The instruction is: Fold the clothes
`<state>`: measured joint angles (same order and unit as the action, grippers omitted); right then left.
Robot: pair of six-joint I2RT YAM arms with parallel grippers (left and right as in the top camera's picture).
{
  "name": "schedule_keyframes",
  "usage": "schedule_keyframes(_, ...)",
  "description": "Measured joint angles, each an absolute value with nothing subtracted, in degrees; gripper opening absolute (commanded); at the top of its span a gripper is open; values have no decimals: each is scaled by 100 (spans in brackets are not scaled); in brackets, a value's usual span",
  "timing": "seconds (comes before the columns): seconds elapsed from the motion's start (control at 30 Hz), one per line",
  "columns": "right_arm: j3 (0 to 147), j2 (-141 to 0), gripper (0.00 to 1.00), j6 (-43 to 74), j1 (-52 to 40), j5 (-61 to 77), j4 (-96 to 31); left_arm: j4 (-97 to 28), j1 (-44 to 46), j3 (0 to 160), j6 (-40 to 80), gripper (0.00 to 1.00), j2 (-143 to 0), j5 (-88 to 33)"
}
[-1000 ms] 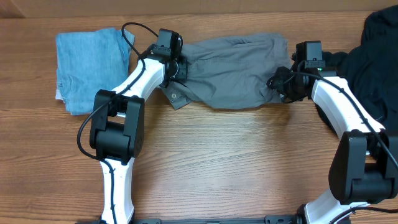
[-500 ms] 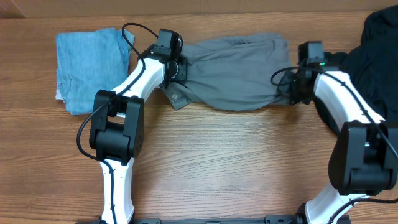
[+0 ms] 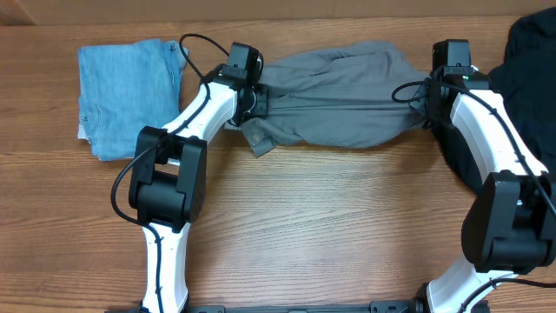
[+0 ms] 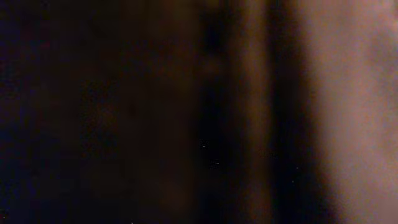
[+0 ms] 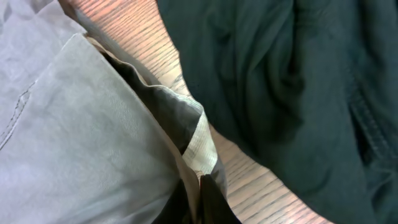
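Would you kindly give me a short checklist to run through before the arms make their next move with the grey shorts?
1. Left gripper shut on the shorts at their left end: ok from overhead; the left wrist view is too dark to confirm.
2. Right gripper shut on the right end: ok, fabric pinched.
3. Shorts lying flat: not ok, bunched, with a corner sticking out beside the left gripper.
4. Black garment free of the right grip: cannot tell; it lies close beside the pinched edge.
5. Denim garment apart from the shorts: ok.

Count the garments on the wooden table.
3: a folded light-blue denim garment at the left, grey thin-fabric shorts in the middle, a black garment at the right edge. Others may be hidden.
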<state>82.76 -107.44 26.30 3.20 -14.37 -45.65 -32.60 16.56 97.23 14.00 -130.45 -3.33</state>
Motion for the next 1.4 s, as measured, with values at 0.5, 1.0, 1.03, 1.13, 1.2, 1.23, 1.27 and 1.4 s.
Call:
schedule_keyframes(0.5,8276,-10744,4,2652,449,-1796,-4582,-4484,1863,9990,862,4,-11472,-32)
schedule_keyframes(1.0,8278,-10744,4,2674,447,-1688,-4565,-4497,2963,9474,-1,4,-12263,-355)
schedule_keyframes(1.03,8278,-10744,4,2676,447,-1686,-4565,-4499,2961,9474,-32,4,-12335,-364)
schedule_keyframes(1.13,8278,-10744,4,2679,447,-1671,-4567,-4499,2961,9474,-152,4,-12527,-362)
schedule_keyframes(1.2,8278,-10744,4,2676,447,-1649,-4569,-4493,2961,9474,-178,4,-12630,-285)
schedule_keyframes(1.23,8278,-10744,4,2674,447,-1629,-4569,-4482,2963,9474,-193,4,-12704,-215)
schedule_keyframes(1.27,8278,-10744,4,2674,445,-1623,-4576,-4493,2965,9496,-196,4,-12735,-189)
schedule_keyframes(1.4,8278,-10744,4,2606,443,-1586,-4563,-4628,2982,9588,-211,4,-12790,95)
